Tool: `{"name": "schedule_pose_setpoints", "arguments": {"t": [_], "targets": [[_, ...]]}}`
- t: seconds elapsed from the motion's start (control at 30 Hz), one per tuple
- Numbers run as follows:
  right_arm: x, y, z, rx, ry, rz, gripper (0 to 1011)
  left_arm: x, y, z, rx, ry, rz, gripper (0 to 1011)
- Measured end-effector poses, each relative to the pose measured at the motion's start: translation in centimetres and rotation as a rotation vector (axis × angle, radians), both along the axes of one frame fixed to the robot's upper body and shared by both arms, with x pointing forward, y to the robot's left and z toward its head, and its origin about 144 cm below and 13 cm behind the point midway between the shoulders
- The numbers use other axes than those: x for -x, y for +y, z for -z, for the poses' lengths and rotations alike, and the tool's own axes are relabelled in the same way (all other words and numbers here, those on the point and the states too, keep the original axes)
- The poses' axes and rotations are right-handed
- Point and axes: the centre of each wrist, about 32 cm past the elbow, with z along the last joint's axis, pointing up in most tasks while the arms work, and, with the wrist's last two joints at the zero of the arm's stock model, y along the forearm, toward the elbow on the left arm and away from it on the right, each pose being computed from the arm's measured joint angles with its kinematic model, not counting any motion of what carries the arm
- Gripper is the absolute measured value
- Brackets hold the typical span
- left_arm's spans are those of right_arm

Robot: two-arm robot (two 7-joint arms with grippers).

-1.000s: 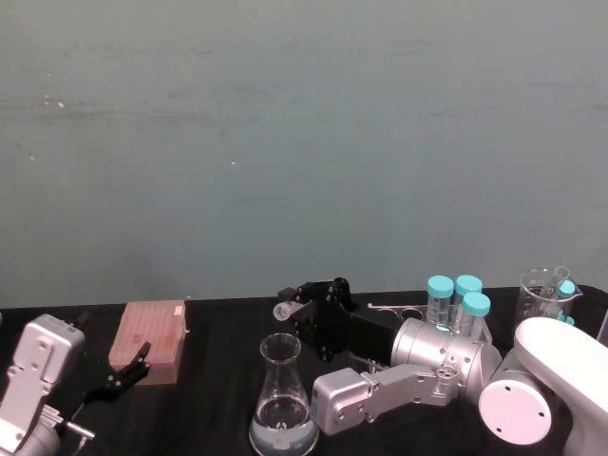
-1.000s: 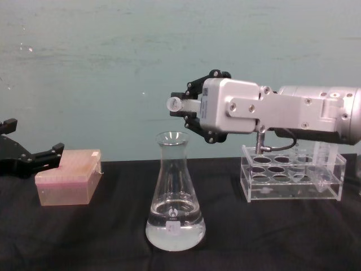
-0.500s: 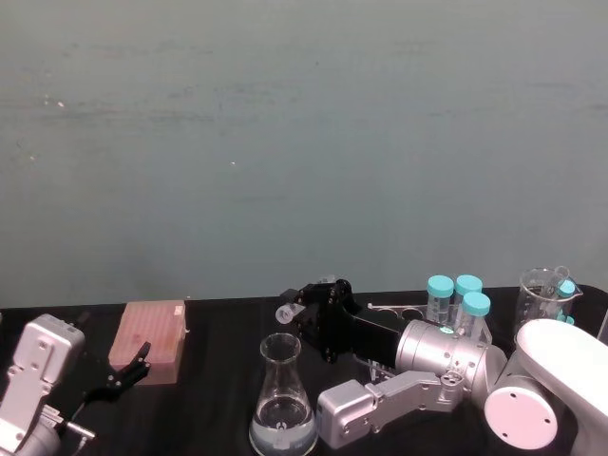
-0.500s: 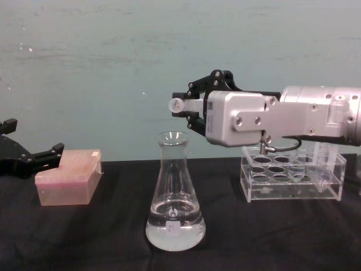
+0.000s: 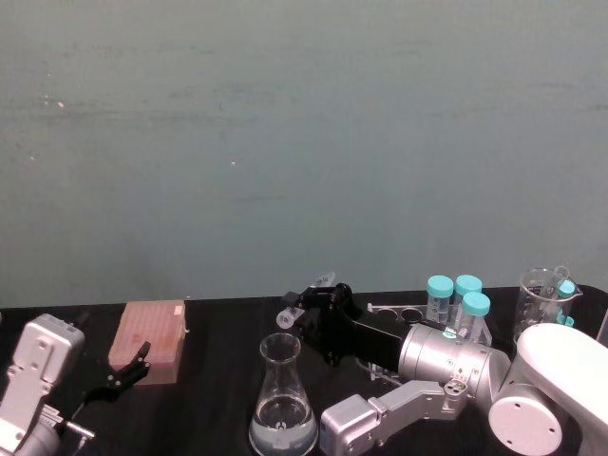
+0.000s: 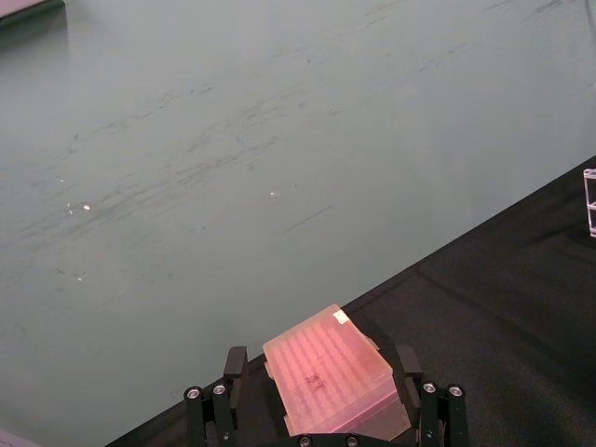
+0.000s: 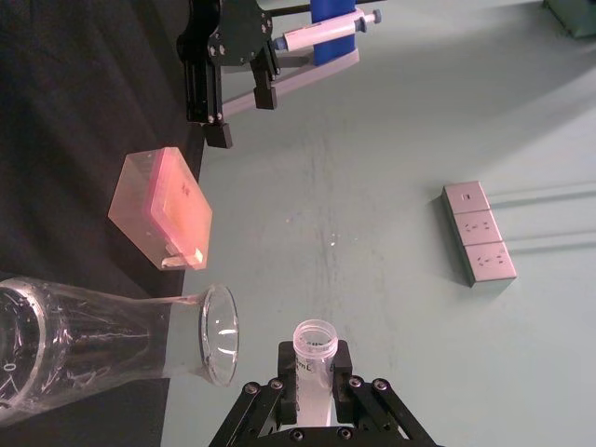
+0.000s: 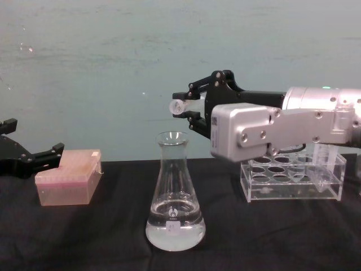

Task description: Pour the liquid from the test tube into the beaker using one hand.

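Above the black counter [image 8: 101, 237], my right hand [image 8: 189, 107] is clenched on the slim clear plastic test tube [image 8: 181, 105]. The tube lies almost level, its open mouth turned toward the robot's left. The mouth sits over the flared rim of the tall clear glass conical beaker [image 8: 174, 197] without touching it. The beaker stands upright on the counter with clear, colourless liquid [image 8: 175, 231] pooled in its wide base. I cannot tell whether any liquid is in the tube. A clear acrylic tube rack [image 8: 293, 178] stands to the beaker's right. My left hand [image 6: 319, 368] is parked at the far left with its fingers spread on nothing, just beside a pink rectangular plastic box [image 8: 69, 176].
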Motion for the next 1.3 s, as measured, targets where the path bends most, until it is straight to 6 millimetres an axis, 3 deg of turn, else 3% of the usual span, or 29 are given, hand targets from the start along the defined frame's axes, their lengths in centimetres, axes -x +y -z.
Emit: {"name": "schedule_pose_setpoints", "arguments": {"t": [1.3], "targets": [[-0.1, 0.06, 0.13, 0.056, -0.082, 0.029, 222, 0.0, 0.0, 0.0, 0.0, 0.0, 0.0, 1000]]}}
